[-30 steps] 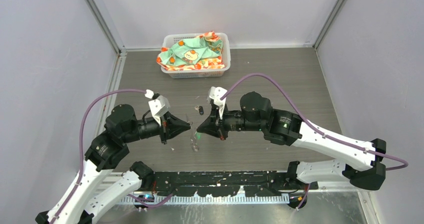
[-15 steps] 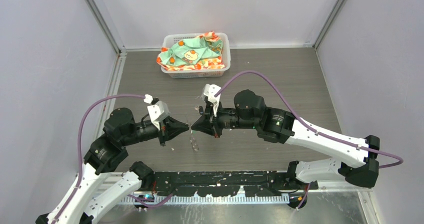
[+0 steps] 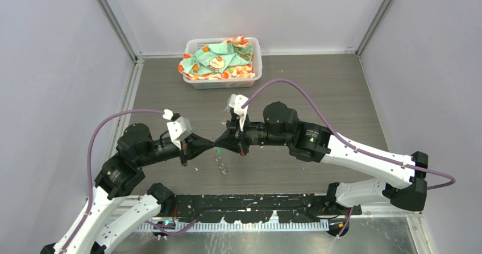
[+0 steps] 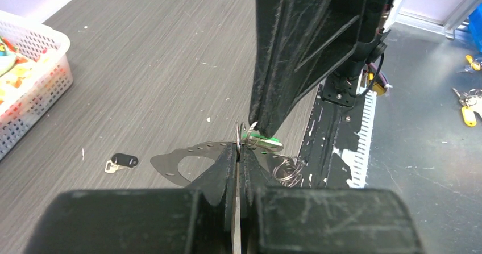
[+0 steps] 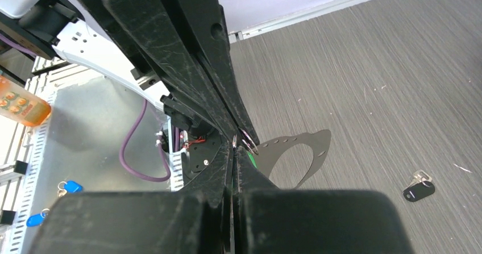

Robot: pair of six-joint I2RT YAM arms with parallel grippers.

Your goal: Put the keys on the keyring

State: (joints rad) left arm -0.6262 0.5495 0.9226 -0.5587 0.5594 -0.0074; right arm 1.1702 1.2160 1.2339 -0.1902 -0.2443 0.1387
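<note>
The right arm has moved in since a second ago. Back then there was a gap between the left gripper (image 3: 212,146) and the right gripper (image 3: 220,146). Now their tips touch, just below the middle of the top view. The right arm moved most, sliding toward the left side of the frame. The basket (image 3: 219,84) at the top of that view has not moved.

The left gripper is closed tight. In its wrist view a small silver keyring (image 4: 245,130) sticks out of its tip, in the middle of the frame, and looks pinched there. The right gripper is closed too and holds the green key (image 4: 262,142). That key is right beside the keyring. I cannot tell if it is on the keyring.

The black key (image 4: 122,161) lies flat on the desk (image 3: 318,95). It shows at the lower left of the left wrist view and the lower right of the right wrist view. It is apart from both grippers.

Up off the desk at the tips is a thin grey metal plate with a row of holes. Beside it hang some wire loops (image 4: 287,170). The basket is white with a bright cloth (image 3: 219,61) in it, well apart from the arms.
</note>
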